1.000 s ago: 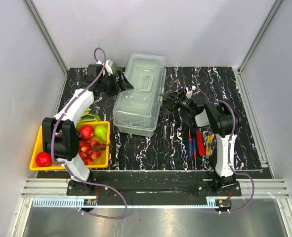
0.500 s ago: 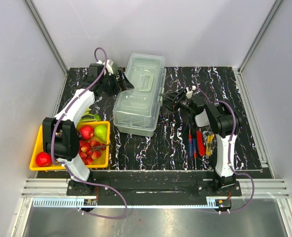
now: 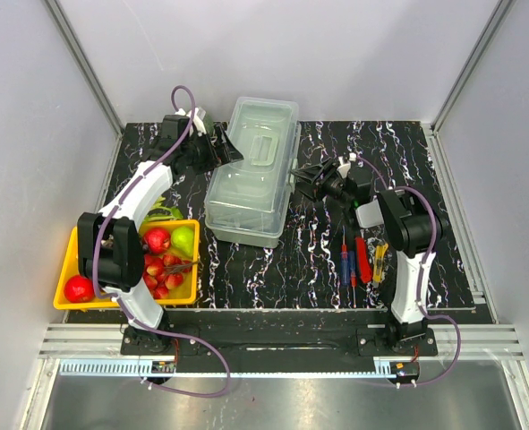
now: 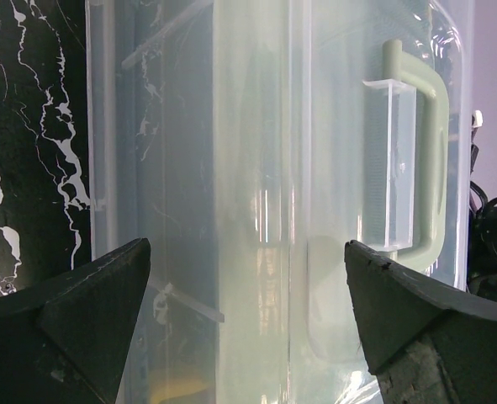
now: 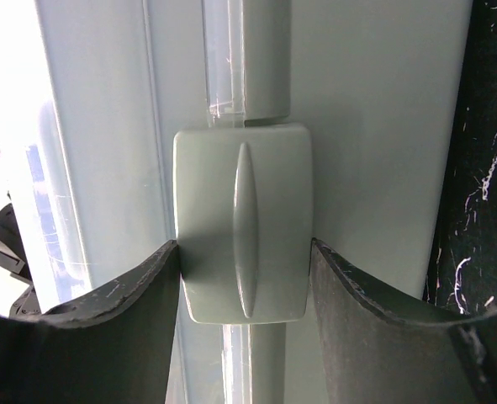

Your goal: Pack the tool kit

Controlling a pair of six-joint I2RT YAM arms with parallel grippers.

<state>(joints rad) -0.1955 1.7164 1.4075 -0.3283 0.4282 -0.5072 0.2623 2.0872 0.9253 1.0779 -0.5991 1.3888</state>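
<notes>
Wrist views: right claw (image 5: pixel 245 257) straddles the toolbox (image 5: pixel 374 126) latch (image 5: pixel 243 185), grip unclear; left claw (image 4: pixel 246 252) gapes wide, empty.

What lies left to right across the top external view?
Yellow fruit tray → toolbox → right hand → blue-handled tool → red tool → yellow tool.

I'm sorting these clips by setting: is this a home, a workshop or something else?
Likely a robot lab test cell, not a home: plain white panels in aluminium framing enclose a black marbled table, and the toolbox and fruit tray look like staged props.
</notes>
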